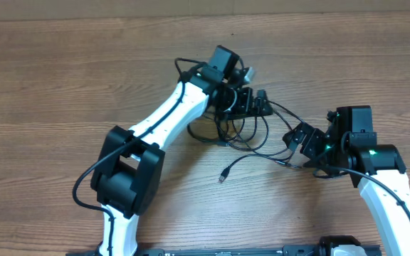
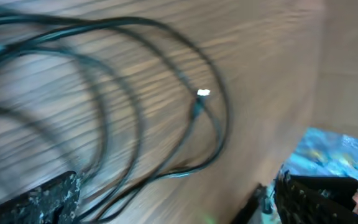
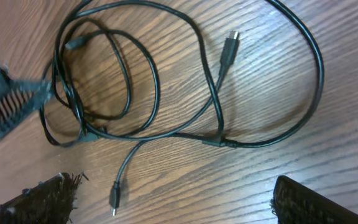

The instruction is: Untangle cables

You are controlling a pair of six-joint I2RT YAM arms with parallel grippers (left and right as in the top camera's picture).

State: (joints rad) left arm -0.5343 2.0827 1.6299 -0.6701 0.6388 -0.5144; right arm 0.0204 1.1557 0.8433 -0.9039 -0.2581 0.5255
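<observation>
Wooden tabletop [image 1: 62, 71] fills every view, and the cables [image 1: 251, 139] lie on it in a heap of crossing loops between the two arms. The left gripper [image 1: 253, 103] and the right gripper [image 1: 299, 139] both have their fingers spread wide, pinching nothing, each poised at an opposite edge of the heap. Untangling looks barely begun; the step in hand seems to be choosing a grasp. The next move calls for closing on one strand near the free plug end [image 1: 223, 176] and drawing it clear without tightening the crossings. No containers are in sight.

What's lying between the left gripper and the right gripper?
In the overhead view, loops of the cables cross the table there.
</observation>
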